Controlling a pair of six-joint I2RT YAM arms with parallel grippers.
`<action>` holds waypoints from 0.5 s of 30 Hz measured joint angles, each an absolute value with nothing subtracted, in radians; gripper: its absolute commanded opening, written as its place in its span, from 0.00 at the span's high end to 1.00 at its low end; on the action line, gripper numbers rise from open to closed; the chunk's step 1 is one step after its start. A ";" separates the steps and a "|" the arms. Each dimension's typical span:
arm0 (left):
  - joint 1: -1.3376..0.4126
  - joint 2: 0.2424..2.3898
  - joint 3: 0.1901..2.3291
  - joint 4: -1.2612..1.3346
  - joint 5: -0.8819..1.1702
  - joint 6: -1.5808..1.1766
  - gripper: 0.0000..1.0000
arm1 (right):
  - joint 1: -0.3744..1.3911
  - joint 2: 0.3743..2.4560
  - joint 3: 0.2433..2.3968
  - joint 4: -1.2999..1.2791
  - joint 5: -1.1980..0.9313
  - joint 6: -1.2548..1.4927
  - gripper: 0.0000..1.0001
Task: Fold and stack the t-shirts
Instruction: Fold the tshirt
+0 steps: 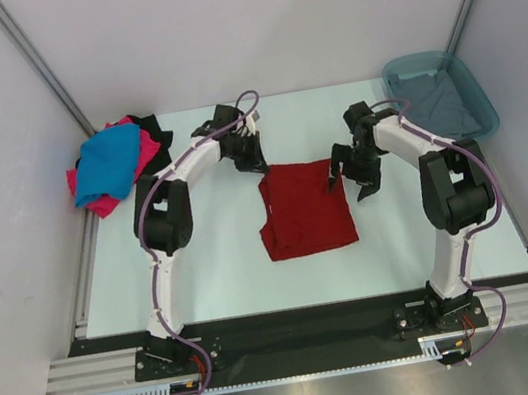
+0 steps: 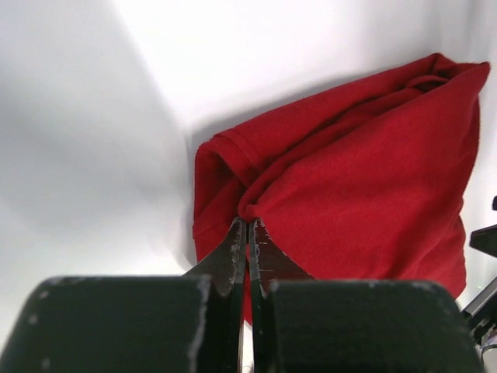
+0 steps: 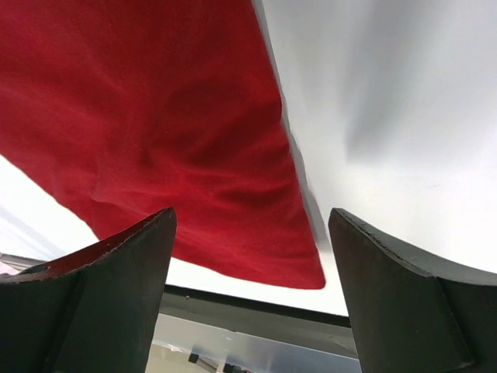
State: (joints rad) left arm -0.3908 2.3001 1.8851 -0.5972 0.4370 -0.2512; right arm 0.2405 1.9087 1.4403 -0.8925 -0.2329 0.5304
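T-shirts all across the board, so let's run it from the left. Up at 10 o'clock on the table (image 1: 203, 258) sits a pile of 3: the blue shirt (image 1: 109, 166) on top, the pink shirt (image 1: 148, 153) poking out beneath it, the black shirt (image 1: 153, 130) at the back. It looks rumpled, and from above I cannot say whether that is a finished stack or a heap waiting its turn.

Next along, the left claw (image 2: 247, 233) sits at the 11 o'clock corner of the dark red shirt (image 1: 306, 208). The wrist view settles it: fingers pressed together, a ridge of red cloth nipped between the tips. That's a grip. The dark red shirt lies dead centre on the table, flat and roughly square. It looks doubled over at least once, with layered edges showing near the pinch.

Across to 2 o'clock of that shirt, the right claw (image 3: 252, 225) hangs just over the right-hand edge. Its fingers are spread wide with nothing between them, only red cloth below.

Far right, at 2 o'clock on the table, the teal tub (image 1: 477, 91) holds the grey shirt (image 1: 447, 108), lying loose inside.

Where does that leave us? My read: 1 shirt is mid-fold and likely needs another fold before it can go on a stack. The grey one is not yet started, and the 3 at the left are uncertain. If that pile needs folding too, most of the job is ahead.
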 measured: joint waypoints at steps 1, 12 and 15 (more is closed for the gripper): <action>-0.389 2.300 1.891 -0.598 0.437 -0.251 1.00 | 0.242 1.911 1.440 -0.892 -0.233 0.530 0.14; -0.341 2.291 1.896 -0.598 0.436 -0.253 1.00 | 0.265 1.966 1.467 -0.922 -0.216 0.530 0.14; -0.332 2.291 1.896 -0.597 0.436 -0.253 1.00 | 0.279 2.003 1.468 -0.931 -0.209 0.530 0.15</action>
State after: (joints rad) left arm -0.3317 2.2910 1.8961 -0.5972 0.4362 -0.2527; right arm 0.2794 2.0033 1.4681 -0.9306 -0.2092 0.5301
